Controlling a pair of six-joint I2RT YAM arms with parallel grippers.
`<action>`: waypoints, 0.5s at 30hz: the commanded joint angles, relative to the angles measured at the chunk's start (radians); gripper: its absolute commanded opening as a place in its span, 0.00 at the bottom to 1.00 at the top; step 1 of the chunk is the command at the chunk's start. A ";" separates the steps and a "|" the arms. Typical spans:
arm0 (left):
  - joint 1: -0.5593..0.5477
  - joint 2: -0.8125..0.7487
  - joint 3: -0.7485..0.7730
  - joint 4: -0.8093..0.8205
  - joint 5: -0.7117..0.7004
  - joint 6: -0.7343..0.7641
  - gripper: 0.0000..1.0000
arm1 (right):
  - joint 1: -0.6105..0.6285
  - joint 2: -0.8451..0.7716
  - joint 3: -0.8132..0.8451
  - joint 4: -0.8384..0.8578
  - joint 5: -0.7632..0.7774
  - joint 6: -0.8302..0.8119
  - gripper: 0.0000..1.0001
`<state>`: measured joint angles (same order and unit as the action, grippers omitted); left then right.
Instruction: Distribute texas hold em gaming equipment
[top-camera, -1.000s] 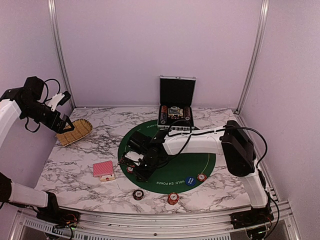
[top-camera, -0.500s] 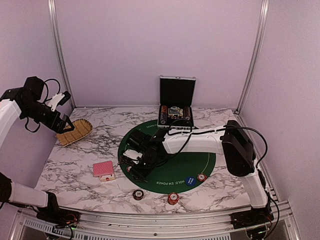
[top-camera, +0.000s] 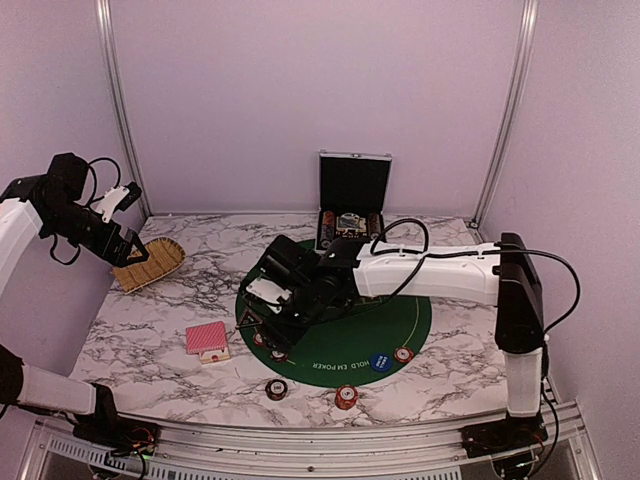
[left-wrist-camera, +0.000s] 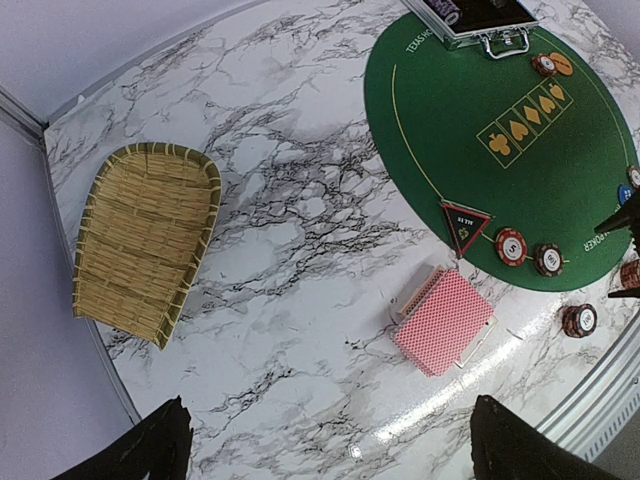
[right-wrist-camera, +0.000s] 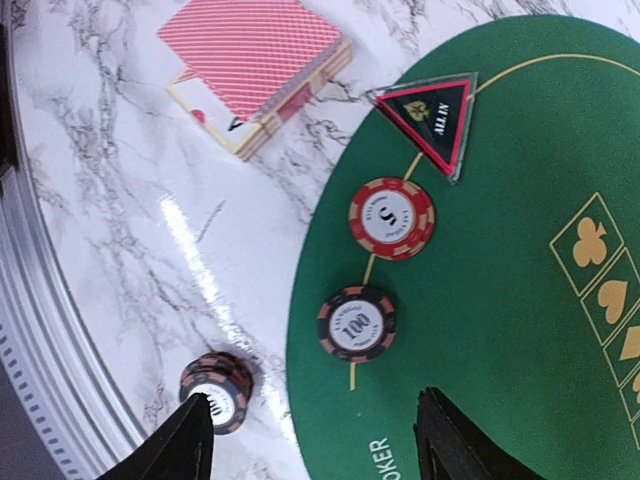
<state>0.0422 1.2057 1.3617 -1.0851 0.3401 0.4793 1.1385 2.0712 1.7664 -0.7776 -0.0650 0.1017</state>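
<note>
My right gripper (top-camera: 266, 314) (right-wrist-camera: 310, 440) hangs open and empty over the left edge of the green mat (top-camera: 350, 335). Below it lie a red-and-white chip (right-wrist-camera: 392, 217), a dark chip (right-wrist-camera: 357, 323) and the dark triangular token (right-wrist-camera: 430, 110). A short chip stack (right-wrist-camera: 215, 390) (top-camera: 276, 389) stands on the marble by the left fingertip. The red-backed cards (top-camera: 207, 340) (left-wrist-camera: 443, 320) (right-wrist-camera: 250, 50) lie left of the mat. A blue disc (top-camera: 380, 362), a chip (top-camera: 403, 354) and another stack (top-camera: 345, 397) sit at the front. An orange disc (left-wrist-camera: 561, 63) lies near the case. My left gripper (top-camera: 128, 243) (left-wrist-camera: 325, 455) is open, high by the basket.
A woven straw basket (top-camera: 148, 264) (left-wrist-camera: 145, 240) lies at the far left. An open metal chip case (top-camera: 352, 205) stands at the back of the mat. Purple walls and aluminium posts enclose the table; its metal front rail (right-wrist-camera: 40, 330) runs close to the chip stack.
My right gripper has risen over the mat's left edge, above the two chips there. The right arm's elbow has swung right. The left arm has not moved.
</note>
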 joint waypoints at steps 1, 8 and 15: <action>-0.002 -0.014 0.018 -0.032 0.014 0.005 0.99 | 0.088 -0.040 -0.069 -0.032 -0.003 0.020 0.70; -0.002 -0.019 0.018 -0.033 0.016 0.003 0.99 | 0.126 -0.021 -0.118 -0.010 -0.032 0.038 0.71; -0.001 -0.022 0.016 -0.035 0.012 0.004 0.99 | 0.127 0.028 -0.107 0.003 -0.037 0.022 0.70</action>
<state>0.0422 1.2007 1.3617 -1.0855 0.3401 0.4793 1.2682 2.0651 1.6424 -0.7868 -0.0963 0.1261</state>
